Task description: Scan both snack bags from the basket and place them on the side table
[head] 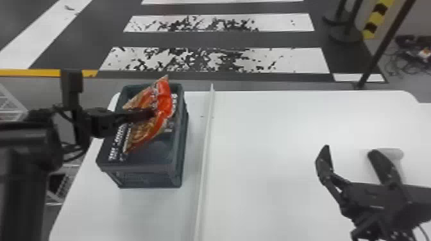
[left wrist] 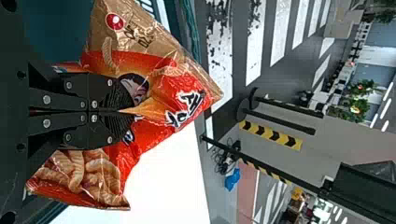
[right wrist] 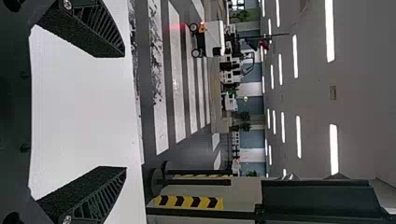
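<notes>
My left gripper (head: 150, 114) is over the dark basket (head: 174, 157) at the left of the table, shut on a red and tan snack bag (head: 165, 99). In the left wrist view the left gripper (left wrist: 122, 111) pinches the middle of the snack bag (left wrist: 161, 88), whose film creases around the fingertips. The second bag cannot be made out in the basket. At the right, my right gripper (head: 349, 157) stands open above the white table (head: 263, 134); in the right wrist view the right gripper (right wrist: 125, 112) has nothing between its widely parted fingers.
A thin white raised strip (head: 207, 150) runs front to back just right of the basket. A pale cylindrical object (head: 392, 153) with a stem stands behind the right gripper. Black poles (head: 381, 48) rise beyond the table's far right edge.
</notes>
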Robot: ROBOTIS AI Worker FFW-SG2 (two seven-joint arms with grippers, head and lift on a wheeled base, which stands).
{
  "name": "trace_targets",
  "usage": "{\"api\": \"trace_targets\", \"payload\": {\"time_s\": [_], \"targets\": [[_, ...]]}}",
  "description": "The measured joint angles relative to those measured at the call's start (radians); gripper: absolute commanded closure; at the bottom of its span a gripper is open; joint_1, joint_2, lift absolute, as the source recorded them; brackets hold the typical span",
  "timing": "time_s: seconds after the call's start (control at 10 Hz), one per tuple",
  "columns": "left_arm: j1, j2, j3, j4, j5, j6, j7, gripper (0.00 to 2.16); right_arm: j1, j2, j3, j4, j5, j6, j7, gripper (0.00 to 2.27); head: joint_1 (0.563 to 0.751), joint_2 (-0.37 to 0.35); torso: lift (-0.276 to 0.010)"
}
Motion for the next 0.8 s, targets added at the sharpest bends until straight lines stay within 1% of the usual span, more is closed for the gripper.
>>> {"api": "trace_targets", "payload": {"time_s": [0.1,0.3,0.4,0.5,0.6,0.7,0.8], "targets": [[0.008,-0.009,0.01,-0.033,0.025,0.007,0.002,2.14,0.001,0.0,0.0,-0.003,0.0,0.001,0.0,0.06,0.695,0.08,-0.075],[0.024,-0.022,0.019,-0.135,0.061,0.068,0.005,2.14,0.007,0.003,0.0,-0.011,0.002,0.003,-0.001,0.06,0.695,0.06,-0.075],[0.036,-0.037,0.027,-0.194,0.085,0.09,0.018,2.14,0.01,0.003,-0.001,-0.014,0.003,0.003,-0.002,0.06,0.695,0.047,-0.075],[0.058,-0.06,0.035,-0.269,0.116,0.11,0.052,2.14,0.013,0.003,-0.001,-0.017,0.005,0.003,-0.003,0.07,0.695,0.04,-0.075],[0.08,-0.084,0.032,-0.327,0.136,0.127,0.078,2.14,0.015,0.004,-0.001,-0.019,0.006,0.003,-0.003,0.07,0.695,0.022,-0.075],[0.105,-0.125,0.017,-0.391,0.146,0.151,0.096,2.14,0.016,0.006,-0.002,-0.021,0.007,0.003,-0.004,0.07,0.695,-0.004,-0.075],[0.121,-0.155,-0.013,-0.428,0.142,0.169,0.116,2.14,0.019,0.007,-0.002,-0.022,0.008,0.003,-0.005,0.07,0.695,-0.022,-0.075]]}}
